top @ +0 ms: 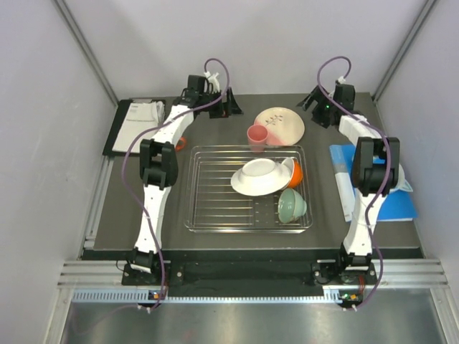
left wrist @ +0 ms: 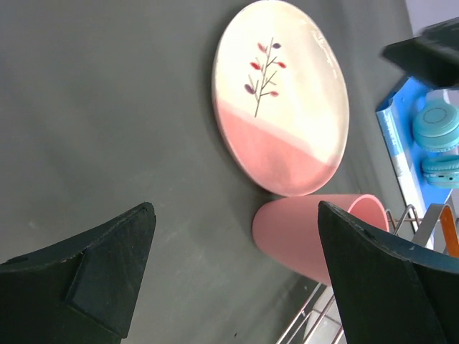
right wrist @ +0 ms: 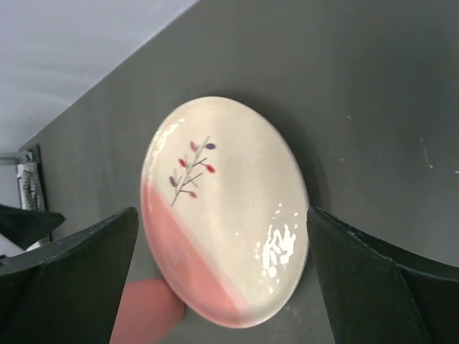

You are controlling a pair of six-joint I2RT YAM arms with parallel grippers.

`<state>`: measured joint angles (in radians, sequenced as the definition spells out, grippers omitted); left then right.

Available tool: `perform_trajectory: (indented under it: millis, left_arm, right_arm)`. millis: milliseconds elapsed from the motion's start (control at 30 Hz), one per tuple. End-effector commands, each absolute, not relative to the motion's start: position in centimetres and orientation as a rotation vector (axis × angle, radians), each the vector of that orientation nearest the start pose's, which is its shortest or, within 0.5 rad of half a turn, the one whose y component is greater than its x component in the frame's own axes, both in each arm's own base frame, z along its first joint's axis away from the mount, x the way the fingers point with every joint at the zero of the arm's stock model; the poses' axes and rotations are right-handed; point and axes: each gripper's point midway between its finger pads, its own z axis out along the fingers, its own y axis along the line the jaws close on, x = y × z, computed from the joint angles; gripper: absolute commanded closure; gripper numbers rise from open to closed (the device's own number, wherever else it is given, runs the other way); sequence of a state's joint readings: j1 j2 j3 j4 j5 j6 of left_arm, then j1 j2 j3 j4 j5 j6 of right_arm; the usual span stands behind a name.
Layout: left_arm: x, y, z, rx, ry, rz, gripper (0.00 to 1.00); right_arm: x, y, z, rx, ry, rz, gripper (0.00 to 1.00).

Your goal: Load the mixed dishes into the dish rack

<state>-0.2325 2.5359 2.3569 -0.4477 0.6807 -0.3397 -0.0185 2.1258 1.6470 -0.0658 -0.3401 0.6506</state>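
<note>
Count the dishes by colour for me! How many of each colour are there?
White: 1, the white dish
Orange: 1, the orange mug
Mint green: 1, the mint-green bowl
Pink: 1, the pink cup
Cream and pink: 1, the cream-and-pink plate
Total: 5 dishes

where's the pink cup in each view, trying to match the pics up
Top external: pink cup upper centre, at the dish rack's far rim.
Left wrist: pink cup lower right of centre.
Right wrist: pink cup at the bottom left edge, cut off.
Shared landmark: floral plate, beside the cup in all three.
</note>
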Motion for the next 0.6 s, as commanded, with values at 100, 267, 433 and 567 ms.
perform_trajectory:
  millis: [100, 267, 433, 567]
  left_arm:
    - [59.6, -27.0, 13.5, 0.29, 2.135, -1.091, 0.01]
    - [59.4, -27.1, 12.8, 0.282, 2.144, -1.094, 0.01]
    - [59.1, -28.2, 11.6, 0.283, 2.15, -1.129, 0.01]
    - [59.0, -29.1, 10.4, 0.277, 2.156, -1.162, 0.01]
  right_arm:
    - [60.9, 5.0, 11.1, 0.612, 2.147, 0.727, 0.0]
    - [61.2, 5.2, 9.2, 0.643, 2.187, 0.791, 0.0]
    - [60.3, 6.5, 7.0, 0.648, 2.255, 0.837, 0.0]
    - [59.2, 8.4, 6.2, 0.6, 2.305, 0.863, 0.0]
